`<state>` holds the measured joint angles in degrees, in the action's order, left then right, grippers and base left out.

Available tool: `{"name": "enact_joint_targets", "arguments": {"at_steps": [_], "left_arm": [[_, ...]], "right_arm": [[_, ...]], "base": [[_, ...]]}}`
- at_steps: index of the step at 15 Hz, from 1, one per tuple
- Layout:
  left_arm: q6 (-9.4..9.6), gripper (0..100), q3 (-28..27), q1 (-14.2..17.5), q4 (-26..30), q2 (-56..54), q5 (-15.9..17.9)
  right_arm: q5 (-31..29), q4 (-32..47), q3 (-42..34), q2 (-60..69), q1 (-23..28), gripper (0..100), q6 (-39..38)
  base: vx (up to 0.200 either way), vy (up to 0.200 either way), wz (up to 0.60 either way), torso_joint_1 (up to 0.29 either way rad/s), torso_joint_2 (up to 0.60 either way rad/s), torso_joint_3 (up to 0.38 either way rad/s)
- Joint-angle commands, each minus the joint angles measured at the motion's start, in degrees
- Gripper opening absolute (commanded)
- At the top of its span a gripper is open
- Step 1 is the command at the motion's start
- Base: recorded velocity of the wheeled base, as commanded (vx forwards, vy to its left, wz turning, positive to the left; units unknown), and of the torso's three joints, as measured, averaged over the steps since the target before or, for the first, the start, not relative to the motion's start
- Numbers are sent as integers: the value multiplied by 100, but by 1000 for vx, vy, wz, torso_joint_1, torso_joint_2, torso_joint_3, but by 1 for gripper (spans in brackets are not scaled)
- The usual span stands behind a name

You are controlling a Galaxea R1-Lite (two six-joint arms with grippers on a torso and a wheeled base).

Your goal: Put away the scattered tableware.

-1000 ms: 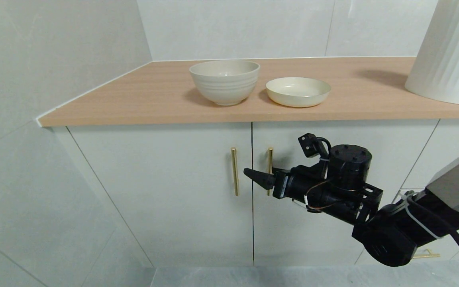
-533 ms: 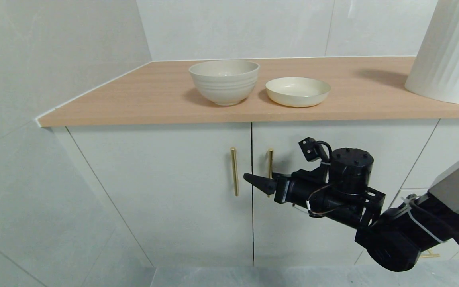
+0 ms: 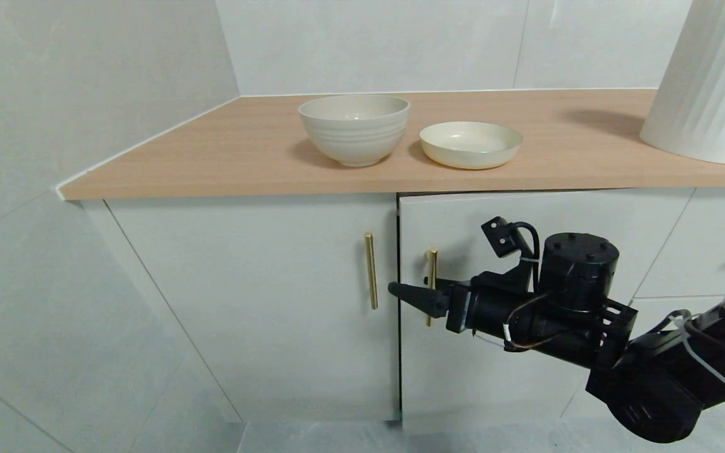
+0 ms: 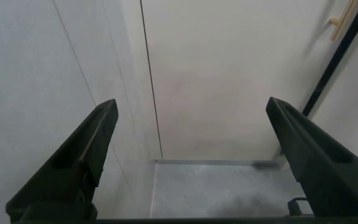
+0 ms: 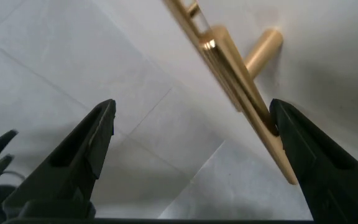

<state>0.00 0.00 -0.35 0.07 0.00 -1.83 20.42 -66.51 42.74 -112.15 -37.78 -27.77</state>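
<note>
Two pieces of tableware stand on the wooden counter (image 3: 211, 160), just beside each other near its front edge without touching: the deep ribbed bowl (image 3: 354, 129) on the left and the shallow dish (image 3: 470, 145) to its right. Both look like glazed ceramic, so I'd judge them stiff, smooth enough to slip, and liable to chip if knocked. The bowl is probably the heavier and best pinched across its rim wall, while the lighter dish offers only its low, flared lip. Below them the right gripper (image 5: 191, 112) has its fingers spread wide, with the brass right handle (image 3: 431, 286) lying between them against one finger, nothing clamped. The right cabinet door (image 3: 526, 214) carrying that handle stands slightly ajar. The left gripper (image 4: 191, 106) is also spread wide and empty, low down, facing a pale panel and the floor. By count, largest first: one counter, two cabinet doors, one tall white ribbed vessel (image 3: 708, 82) at the far right, one bowl, one dish, and two brass door handles, the left handle (image 3: 370, 270) being on the shut left cabinet door (image 3: 255, 302).
</note>
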Motion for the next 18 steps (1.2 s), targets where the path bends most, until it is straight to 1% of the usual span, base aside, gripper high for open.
{"name": "enact_joint_targets", "arguments": {"at_steps": [1, 3, 4, 8, 9, 10, 13, 15, 18], "left_arm": [[0, 100, 0, 0, 1, 0, -2], [0, 100, 0, 0, 1, 0, -2], [0, 100, 0, 0, 1, 0, -2], [0, 100, 0, 0, 1, 0, -2], [0, 100, 0, 0, 1, 0, -2], [-9, 100, 0, 0, 1, 0, -2], [9, 100, 0, 0, -7, 0, -2], [35, 100, 0, 0, 1, 0, -2], [53, 100, 0, 0, -7, 0, 7]], "right_arm": [[155, 165, -187, 422, -1, 100, 0], [445, 710, -354, 792, -10, 100, 0], [586, 815, -451, 897, -54, 100, 8], [665, 824, -846, 1152, -98, 100, 8], [858, 824, -1119, 1319, -98, 100, 8], [1034, 824, -1189, 1459, -98, 100, 8], [1069, 833, -1391, 1899, -98, 100, 8], [1069, 833, -1690, 2224, -186, 100, 0], [1069, 833, -1892, 2277, -212, 100, 8]], "base": [[0, 0, 0, 0, 0, 0], [0, 0, 0, 0, 0, 0], [0, 0, 0, 0, 0, 0], [0, 0, 0, 0, 0, 0], [0, 0, 0, 0, 0, 0], [0, 0, 0, 0, 0, 0], [0, 0, 0, 0, 0, 0], [0, 0, 0, 0, 0, 0], [0, 0, 0, 0, 0, 0]]}}
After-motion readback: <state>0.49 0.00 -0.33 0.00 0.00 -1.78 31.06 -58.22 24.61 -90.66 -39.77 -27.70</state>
